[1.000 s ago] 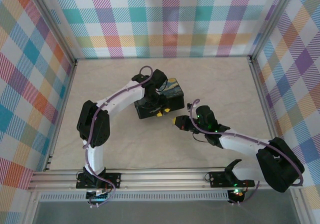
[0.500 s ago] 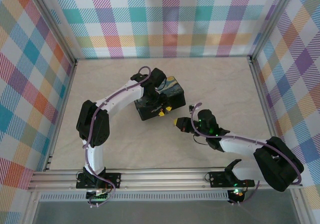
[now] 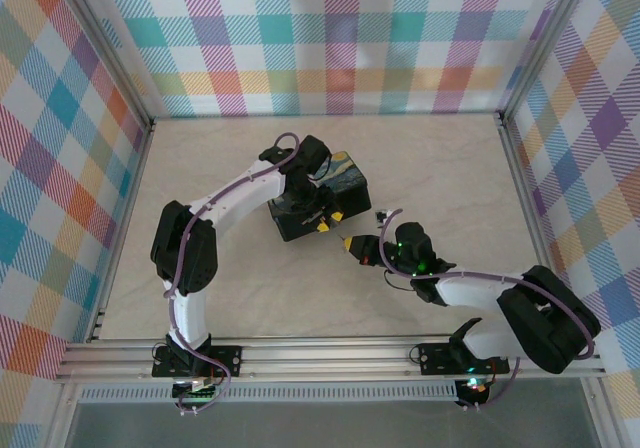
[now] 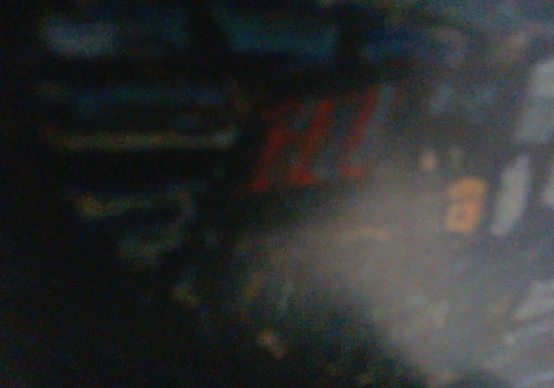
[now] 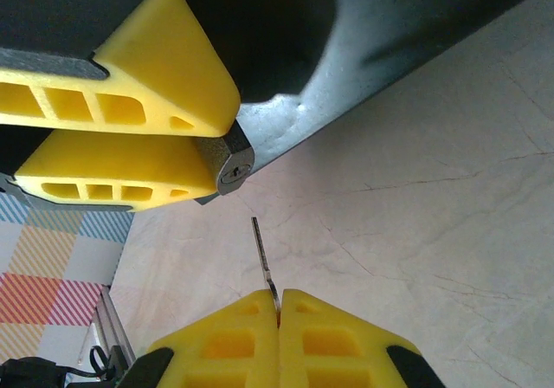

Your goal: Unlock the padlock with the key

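I am pressing my right claw [image 5: 279, 303] together on the key [image 5: 263, 255]. The thin blade is standing out from between the two yellow fingertips and is pointing up toward the padlock [image 5: 227, 164]. The tip of the key is near the keyhole face but is not touching it; a short strip of bare table [image 5: 415, 197] is showing between them.

My left claw [image 3: 330, 220] is pinching the padlock. One yellow finger is lying on each side of the small grey body, and only its corner with the keyhole is sticking out past them. Just behind it, the dark box [image 3: 342, 182] is resting on the table with its lower edge close to the padlock.

From above, the two claws are meeting near the middle of the table. Open surface is lying all around them, and the checked walls [image 3: 330, 38] are standing well apart from both claws. My left wrist camera is giving only a dark blur.
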Motion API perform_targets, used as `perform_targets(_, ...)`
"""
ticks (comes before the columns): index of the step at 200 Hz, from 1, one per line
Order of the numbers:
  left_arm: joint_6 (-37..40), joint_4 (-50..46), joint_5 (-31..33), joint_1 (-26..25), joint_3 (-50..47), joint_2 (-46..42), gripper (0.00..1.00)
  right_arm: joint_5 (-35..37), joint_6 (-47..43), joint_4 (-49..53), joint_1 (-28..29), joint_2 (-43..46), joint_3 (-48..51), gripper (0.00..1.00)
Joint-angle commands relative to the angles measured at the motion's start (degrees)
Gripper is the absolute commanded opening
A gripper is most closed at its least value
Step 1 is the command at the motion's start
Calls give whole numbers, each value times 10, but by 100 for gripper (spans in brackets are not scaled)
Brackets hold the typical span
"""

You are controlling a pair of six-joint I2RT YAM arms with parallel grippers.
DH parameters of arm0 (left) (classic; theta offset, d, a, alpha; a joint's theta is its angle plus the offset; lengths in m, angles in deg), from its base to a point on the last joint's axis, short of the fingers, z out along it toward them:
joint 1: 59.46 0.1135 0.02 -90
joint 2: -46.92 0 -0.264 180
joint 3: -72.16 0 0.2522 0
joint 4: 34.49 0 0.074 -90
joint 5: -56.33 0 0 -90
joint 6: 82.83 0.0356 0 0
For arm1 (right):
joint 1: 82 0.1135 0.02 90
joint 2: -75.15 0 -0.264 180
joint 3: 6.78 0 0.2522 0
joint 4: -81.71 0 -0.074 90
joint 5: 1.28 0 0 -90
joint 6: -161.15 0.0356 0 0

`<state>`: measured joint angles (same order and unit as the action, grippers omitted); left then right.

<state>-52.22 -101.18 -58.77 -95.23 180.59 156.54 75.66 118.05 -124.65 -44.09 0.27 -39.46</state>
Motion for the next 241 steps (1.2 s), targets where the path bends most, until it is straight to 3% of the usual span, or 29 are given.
perform_targets(1, -13, 19, -29, 9, -9, -37, 4, -9, -15, -48, 3, -6, -12, 0)
perform_targets(241, -46, 59, -56, 19, -43, -67, 3, 24, -21, -177, 3, -62, 5, 0)
